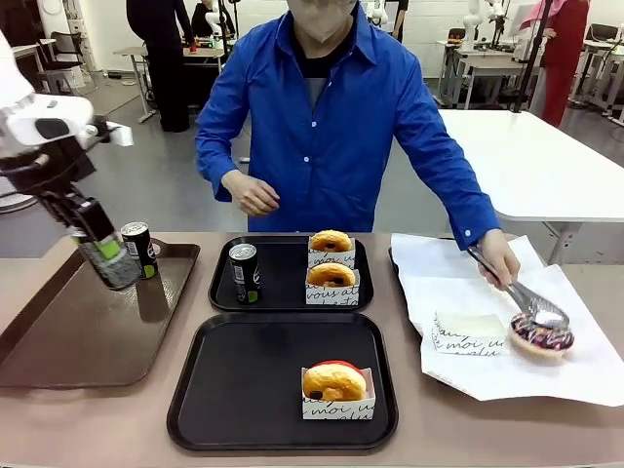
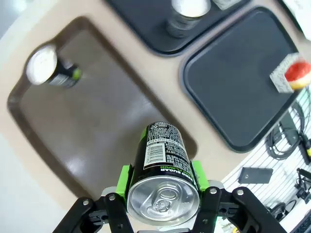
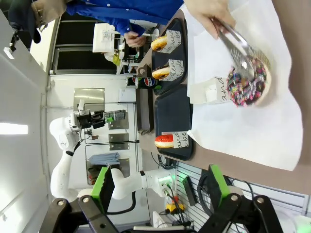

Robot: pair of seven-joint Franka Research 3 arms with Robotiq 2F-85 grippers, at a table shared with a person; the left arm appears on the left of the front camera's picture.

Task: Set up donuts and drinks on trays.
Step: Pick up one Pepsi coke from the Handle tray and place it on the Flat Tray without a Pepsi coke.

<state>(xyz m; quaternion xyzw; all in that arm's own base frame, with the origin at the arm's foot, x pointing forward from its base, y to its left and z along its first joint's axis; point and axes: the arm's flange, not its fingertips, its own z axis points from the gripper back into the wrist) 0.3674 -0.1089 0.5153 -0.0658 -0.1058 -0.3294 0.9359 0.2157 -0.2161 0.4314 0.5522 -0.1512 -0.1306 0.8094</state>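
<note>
Smooth brown tray (image 2: 97, 121) sits beneath slim can (image 2: 163, 145) in left claw (image 2: 162, 178).

Far tray (image 1: 283, 292): can (image 1: 244, 273) on L; near tray (image 1: 244, 380) in front: donut (image 1: 333, 382) at R.

At nine o'clock the left gripper (image 1: 107, 255) clasps a tilted can (image 1: 119, 273) over the brown tray (image 1: 58, 341), with a second can (image 1: 139, 249) upright beside it. The far tray (image 1: 283, 300), at twelve, bears a third can (image 1: 244, 273) and two boxed donuts (image 1: 331, 249). The near tray (image 1: 234, 390), at six, bears one boxed donut (image 1: 336, 388). At three, a hand (image 1: 499, 261) sets tongs (image 1: 522, 297) on a sprinkled donut (image 1: 541, 339) on paper (image 1: 585, 370).
</note>
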